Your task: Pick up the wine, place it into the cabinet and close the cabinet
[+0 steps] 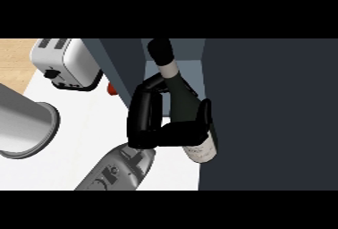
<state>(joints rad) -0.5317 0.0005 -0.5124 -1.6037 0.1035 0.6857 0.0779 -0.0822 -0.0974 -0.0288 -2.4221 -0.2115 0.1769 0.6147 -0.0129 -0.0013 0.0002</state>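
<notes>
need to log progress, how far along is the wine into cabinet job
Done: the wine bottle is picked up, the hand curled round it. In hand: carrying it at the open cabinet. Left: setting it inside, letting go, closing the cabinet door.

Dark wine bottle [179, 96] with pale label, tilted, neck toward open dark-blue cabinet [264, 112].

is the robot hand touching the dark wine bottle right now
Touching. The head view shows the black robot hand curled round the dark glass wine bottle, fingers on one side and thumb on the other, holding it at the dark cabinet.
</notes>
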